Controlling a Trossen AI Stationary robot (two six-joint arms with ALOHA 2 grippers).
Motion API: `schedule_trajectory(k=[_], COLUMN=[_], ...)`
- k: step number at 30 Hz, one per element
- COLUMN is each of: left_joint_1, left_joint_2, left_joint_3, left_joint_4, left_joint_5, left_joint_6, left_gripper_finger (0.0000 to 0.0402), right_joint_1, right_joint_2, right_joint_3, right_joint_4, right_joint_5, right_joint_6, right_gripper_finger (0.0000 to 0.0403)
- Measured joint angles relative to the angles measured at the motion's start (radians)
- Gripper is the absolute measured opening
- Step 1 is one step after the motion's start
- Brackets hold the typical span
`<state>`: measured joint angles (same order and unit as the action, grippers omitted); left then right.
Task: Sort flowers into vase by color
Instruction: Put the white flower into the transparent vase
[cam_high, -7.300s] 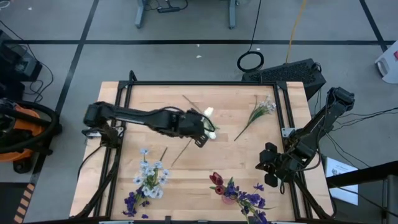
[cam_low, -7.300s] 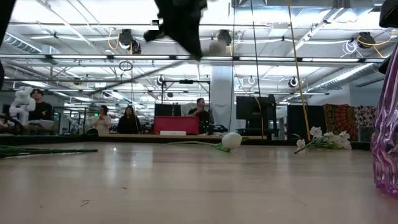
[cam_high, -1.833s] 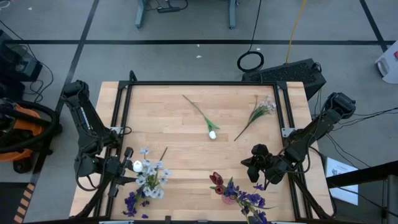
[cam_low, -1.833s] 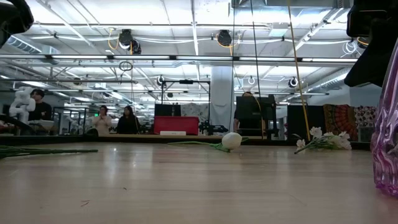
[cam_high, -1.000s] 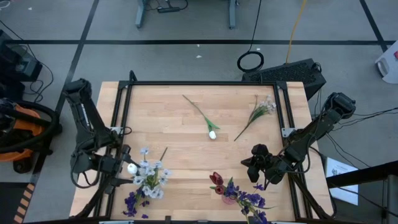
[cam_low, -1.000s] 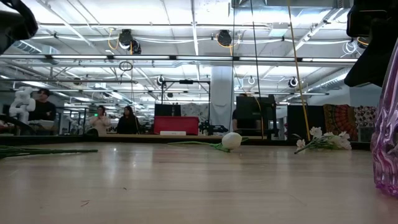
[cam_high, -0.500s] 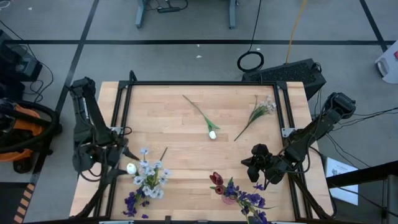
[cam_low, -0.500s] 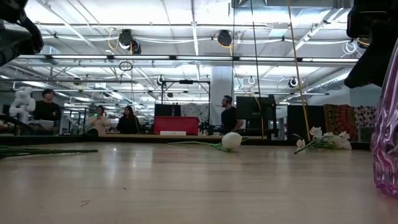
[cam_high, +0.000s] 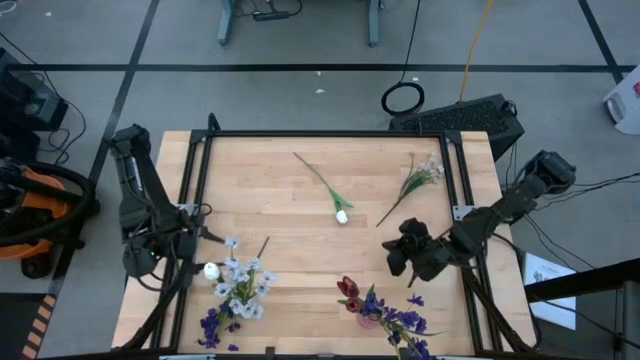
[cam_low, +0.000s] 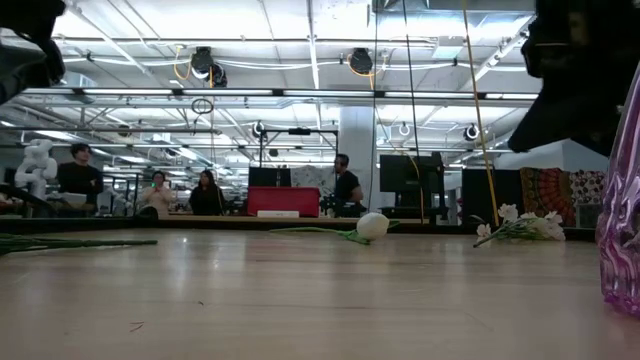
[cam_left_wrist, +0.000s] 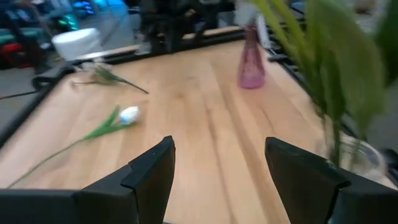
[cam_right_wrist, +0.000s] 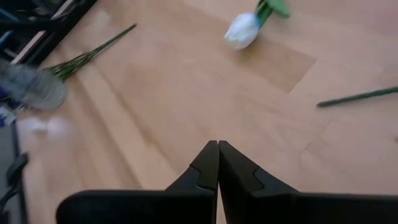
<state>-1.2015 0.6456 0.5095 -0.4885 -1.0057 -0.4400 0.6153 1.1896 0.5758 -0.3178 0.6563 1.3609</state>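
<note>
Right claw (cam_high: 396, 252) has shifted inward over the table (cam_high: 300, 210) from its spot near the right edge, fingers pressed together, holding nothing; left claw (cam_high: 185, 262) has pulled back to the left edge, jaws wide apart and empty. White tulip (cam_high: 341, 214) on a thin green stem lies mid-table, unmoved, white blossom cluster (cam_high: 428, 172) lies near the far right corner, and the vases (cam_high: 240, 290) at the near edge already hold white-blue and red-purple flowers.

Grey floor (cam_high: 300, 40), open ceiling (cam_low: 300, 60), people (cam_low: 205, 193) beyond table.
</note>
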Motion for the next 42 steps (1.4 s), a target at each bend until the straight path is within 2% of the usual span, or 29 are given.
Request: schedule_trajectory(k=[3,9,13,19,27,31,35,39,42], left_joint_1=[0.041,0.159,0.254,0.423,0.680,0.797,0.912,1.029,1.101], left_joint_2=[-0.001,-0.003,-0.003,-0.003,-0.003,-0.001,0.000,0.006,0.007], left_joint_3=[0.000,0.000,-0.015,-0.053,-0.156,-0.205,-0.262,-0.309,-0.323], left_joint_4=[-0.022,-0.210,-0.223,-0.167,0.039,0.188,0.443,0.671,0.710], left_joint_5=[-0.051,-0.062,-0.076,-0.077,-0.062,0.022,0.180,0.351,0.444], left_joint_6=[-0.038,-0.228,-0.261,-0.261,-0.260,-0.246,-0.079,0.052,0.062], left_gripper_finger=[0.0254,0.0254,0.0254,0.0254,0.0254,0.0254,0.0254,0.0254,0.0254], right_joint_1=[-0.052,-0.180,-0.272,-0.421,-0.623,-0.713,-0.805,-0.912,-0.989], right_joint_2=[0.000,0.000,0.000,0.000,0.000,-0.018,-0.025,-0.026,-0.025], right_joint_3=[0.000,0.000,0.000,0.000,0.003,0.078,0.221,0.329,0.361], right_joint_4=[0.000,0.000,0.008,0.123,0.300,0.159,-0.122,-0.330,-0.456], right_joint_5=[0.000,-0.001,0.000,0.005,-0.008,-0.032,-0.032,-0.033,-0.064], right_joint_6=[-0.031,-0.119,-0.189,-0.280,-0.574,-0.688,-0.739,-0.695,-0.640], right_gripper_finger=[0.0000,0.0000,0.0000,0.0000,0.0000,0.0000,0.0000,0.0000,0.0004])
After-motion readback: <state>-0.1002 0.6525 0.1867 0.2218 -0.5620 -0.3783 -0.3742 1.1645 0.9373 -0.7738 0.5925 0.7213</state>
